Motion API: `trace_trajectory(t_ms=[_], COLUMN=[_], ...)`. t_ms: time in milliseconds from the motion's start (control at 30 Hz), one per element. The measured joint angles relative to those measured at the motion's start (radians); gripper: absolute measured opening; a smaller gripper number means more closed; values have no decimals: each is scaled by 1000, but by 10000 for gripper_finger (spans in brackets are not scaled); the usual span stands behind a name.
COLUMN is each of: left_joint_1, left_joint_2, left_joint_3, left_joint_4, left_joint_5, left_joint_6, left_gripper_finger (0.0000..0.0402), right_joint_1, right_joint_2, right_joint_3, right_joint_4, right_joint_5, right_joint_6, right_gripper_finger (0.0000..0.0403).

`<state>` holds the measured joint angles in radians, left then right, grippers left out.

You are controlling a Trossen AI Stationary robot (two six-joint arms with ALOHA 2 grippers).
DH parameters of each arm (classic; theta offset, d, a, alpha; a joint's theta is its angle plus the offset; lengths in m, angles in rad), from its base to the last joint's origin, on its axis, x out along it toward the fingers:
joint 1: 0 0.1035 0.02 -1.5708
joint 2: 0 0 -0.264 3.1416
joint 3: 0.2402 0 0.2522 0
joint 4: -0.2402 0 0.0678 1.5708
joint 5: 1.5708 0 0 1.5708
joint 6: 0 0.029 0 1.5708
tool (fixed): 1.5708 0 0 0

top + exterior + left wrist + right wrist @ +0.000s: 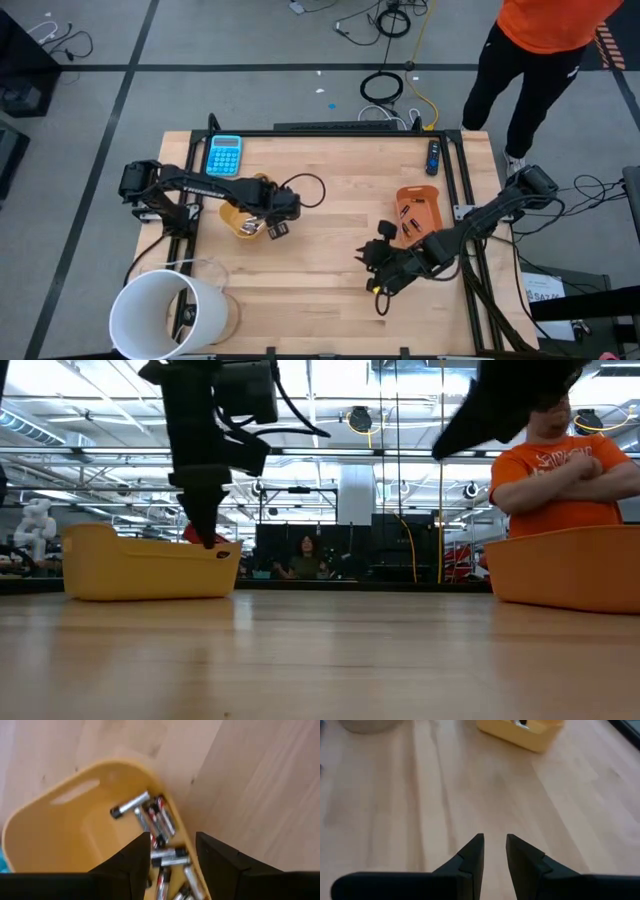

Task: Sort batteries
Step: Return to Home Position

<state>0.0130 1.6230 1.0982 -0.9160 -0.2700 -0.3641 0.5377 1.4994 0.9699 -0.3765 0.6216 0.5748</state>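
Observation:
A yellow tray [240, 218] [150, 565] stands on the table left of centre. Several small batteries [157, 827], silvery with dark and red labels, lie in it. My left gripper [271, 229] [172, 852] hangs open over the tray's right rim, pointing down, with the rim and some batteries showing between its fingers. An orange tray [418, 214] [570, 565] with a few dark batteries stands on the right. My right gripper [378, 262] [495, 850] is over bare wood left of the orange tray, its fingers a narrow gap apart with nothing between them.
A blue calculator [224, 155] lies near the far edge on the left, and a dark slim object [433, 157] on the far right. A large white bucket [165, 315] stands at the near left corner. A person in an orange shirt [560, 470] stands beyond the far right corner.

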Motion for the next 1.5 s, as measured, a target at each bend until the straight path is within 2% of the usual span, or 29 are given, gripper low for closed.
trace_trajectory(t_ms=[133,267,333,567,867,1033,1200,1300,1400,1500], left_joint_1=[-15,-23,-29,-99,-225,-309,-395,-447,-516,-571], left_joint_2=[0,0,0,-8,-9,-9,-9,-8,-8,-8], left_joint_3=[0,0,0,76,215,216,216,216,204,145], left_joint_4=[-81,-180,-202,-201,-195,-93,154,273,393,572], left_joint_5=[11,79,83,-108,-169,-139,-128,-220,-421,-621], left_joint_6=[-26,-55,-68,-48,-106,-201,-258,-241,-147,-8], left_gripper_finger=[180,182,182,182,182,182,182,182,182,182], right_joint_1=[-18,-17,-17,-34,-34,-33,0,35,59,70], right_joint_2=[0,-2,-4,-5,-20,-100,-232,-293,-313,-293], right_joint_3=[0,0,0,0,0,0,1,2,2,-10], right_joint_4=[78,53,51,47,2,-104,-319,-424,-466,-409], right_joint_5=[-52,-55,-56,-75,-104,-81,104,196,278,370], right_joint_6=[-41,-42,-39,-55,-129,-160,-50,68,132,125], right_gripper_finger=[75,75,75,74,74,74,74,74,74,74])
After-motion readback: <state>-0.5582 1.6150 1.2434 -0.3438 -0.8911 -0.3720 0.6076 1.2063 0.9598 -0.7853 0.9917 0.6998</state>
